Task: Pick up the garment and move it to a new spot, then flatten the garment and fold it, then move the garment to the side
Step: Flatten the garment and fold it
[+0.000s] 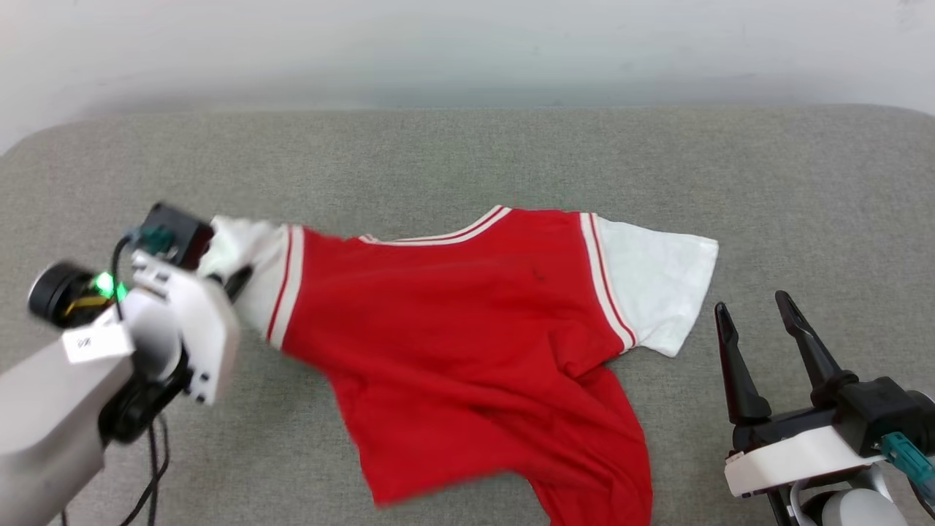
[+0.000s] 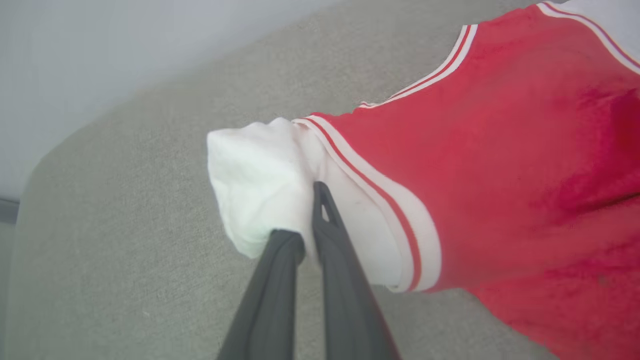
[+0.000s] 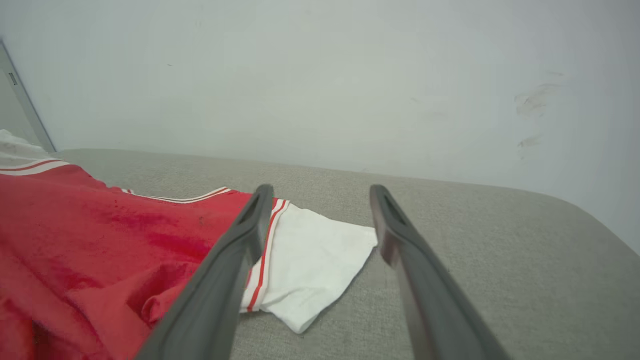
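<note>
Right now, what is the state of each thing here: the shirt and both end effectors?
garment: spread on the grey surface, plain red side up, lower part wrinkled, not folded.
left end effector: shut on the garment's white sleeve.
right end effector: open, holding nothing, near the other sleeve, which lies flat.

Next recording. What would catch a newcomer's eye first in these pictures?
The red garment with white sleeves sprawls across the middle of the grey padded surface, its lower part rumpled. At the left, the left pincer is shut on one bunched white sleeve. At the right, the right pincer stands open beside the other sleeve, apart from it.
</note>
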Available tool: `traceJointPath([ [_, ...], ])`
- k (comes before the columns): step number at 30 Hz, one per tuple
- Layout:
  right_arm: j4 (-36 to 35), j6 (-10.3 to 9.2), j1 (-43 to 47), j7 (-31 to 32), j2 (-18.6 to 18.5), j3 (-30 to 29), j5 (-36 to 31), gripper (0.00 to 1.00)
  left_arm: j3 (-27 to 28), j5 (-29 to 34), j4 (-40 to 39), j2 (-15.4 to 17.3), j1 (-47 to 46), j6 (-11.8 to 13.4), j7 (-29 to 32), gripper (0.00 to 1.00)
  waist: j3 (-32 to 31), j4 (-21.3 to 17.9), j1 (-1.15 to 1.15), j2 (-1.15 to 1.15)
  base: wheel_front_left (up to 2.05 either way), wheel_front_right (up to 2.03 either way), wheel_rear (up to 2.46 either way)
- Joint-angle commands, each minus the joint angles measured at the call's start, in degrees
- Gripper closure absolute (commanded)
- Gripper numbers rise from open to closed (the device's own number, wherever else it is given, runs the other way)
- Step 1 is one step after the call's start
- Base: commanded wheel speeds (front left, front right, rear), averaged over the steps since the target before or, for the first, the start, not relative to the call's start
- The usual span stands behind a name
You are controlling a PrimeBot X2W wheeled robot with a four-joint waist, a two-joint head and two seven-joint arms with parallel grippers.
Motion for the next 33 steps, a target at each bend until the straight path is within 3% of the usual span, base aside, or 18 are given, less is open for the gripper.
traceJointPath([
  [1, 0.1, -0.06, 0.3, -0.1, -0.4, 0.0, 0.1, 0.0, 0.5, -1.6, 0.2, 1.4, 3.1, 1.3, -1.2, 1.0, 0.3, 0.2, 0.01, 0.0, 0.0, 0.0, 0.0],
  [7, 0.5, -0.06, -0.7, -0.1, -1.0, -0.1, 0.4, 0.0, 1.3, -6.8, 2.7, 2.1, 10.2, 3.0, -3.5, 1.0, 1.7, 0.2, 0.01, 0.0, 0.0, 0.0, 0.0],
  [16, 1.4, -0.06, -1.4, -0.1, -1.7, -0.1, 0.5, 0.0, 0.9, -11.5, 12.3, -1.8, 16.0, 0.4, -4.9, 1.0, 2.5, -0.5, 0.01, 0.0, 0.0, 0.0, 0.0],
  [17, 1.5, -0.06, -1.3, -0.1, -1.7, -0.2, 0.5, 0.0, 0.8, -11.6, 13.1, -2.2, 16.0, 0.1, -4.9, 0.65, 2.4, -0.5, 0.01, 0.0, 0.0, 0.0, 0.0],
  [18, 1.6, -0.06, -1.2, -0.1, -1.8, -0.3, 0.5, 0.0, 0.9, -11.7, 13.9, -2.5, 15.7, 0.0, -5.2, 0.0, 2.2, -0.4, 0.01, 0.0, 0.0, 0.0, 0.0],
  [24, 1.9, -0.06, -0.2, -0.1, -1.6, -0.4, 0.3, 0.0, 1.5, -10.0, 14.9, -1.7, 12.6, -0.5, -6.3, 0.0, 0.9, 0.0, 0.01, 0.0, 0.0, 0.0, 0.0],
  [33, 1.2, -0.06, 0.2, -0.1, -0.8, -0.5, 0.4, 0.0, 1.6, -5.4, 7.2, 5.1, 2.8, -0.6, 0.8, 0.0, 0.7, -0.6, 0.01, 0.0, 0.0, 0.0, 0.0],
])
